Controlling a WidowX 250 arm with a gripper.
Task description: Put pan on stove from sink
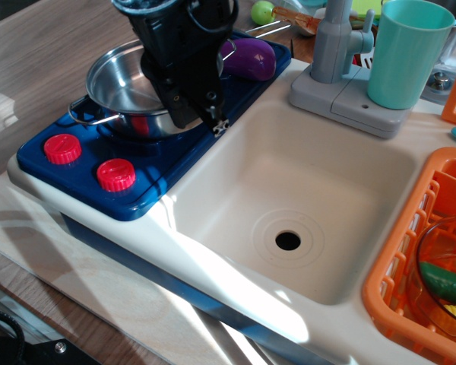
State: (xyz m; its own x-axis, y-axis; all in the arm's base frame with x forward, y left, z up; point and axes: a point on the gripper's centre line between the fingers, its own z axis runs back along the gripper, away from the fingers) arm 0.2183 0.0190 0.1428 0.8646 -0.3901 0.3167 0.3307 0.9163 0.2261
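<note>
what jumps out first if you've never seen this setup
The black robot gripper at upper left, reaching down into a shallow shiny stainless-steel pan over the dark blue toy stove with two red knobs. Next, the empty cream-white square sink in the middle, then the bright orange dish rack at right and the teal cup behind.
</note>
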